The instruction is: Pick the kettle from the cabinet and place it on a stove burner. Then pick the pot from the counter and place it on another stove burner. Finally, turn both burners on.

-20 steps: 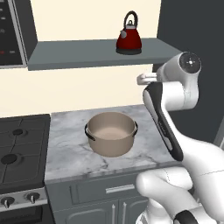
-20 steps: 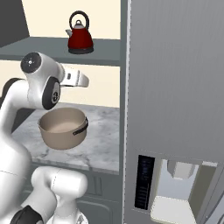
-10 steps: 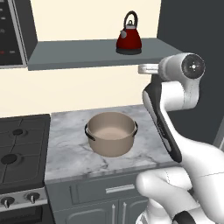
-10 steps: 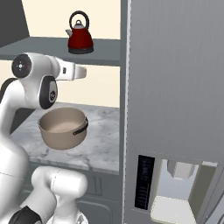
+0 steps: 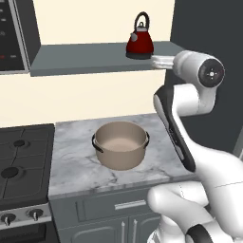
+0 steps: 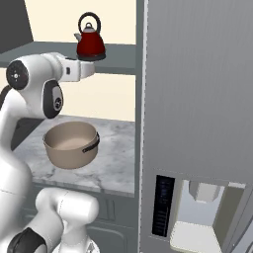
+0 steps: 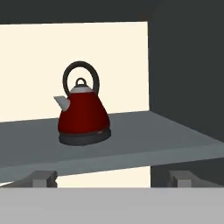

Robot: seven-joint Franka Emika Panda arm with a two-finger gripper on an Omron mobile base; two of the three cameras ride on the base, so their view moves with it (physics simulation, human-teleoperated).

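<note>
Arm: risen since a second ago — gripper [image 7: 112, 179] now level with the cabinet [image 5: 85, 59] edge.
Jaws: spread wide, empty.
Kettle [image 7: 83, 114]: upright on the cabinet, ahead — grasp not yet begun.
Pot [image 5: 121, 144]: on the bench [image 5: 76, 166].

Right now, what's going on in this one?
The arm is raised toward the shelf, hand pointed at the red kettle, which stands upright on the slab, untouched. The gripper is open and empty, its fingers short of the shelf edge and about level with it. The pot sits on the marble counter, beside the cooktop, whose burners are bare. So nothing has been placed; the kettle pick comes first and no grasp has been made.
</note>
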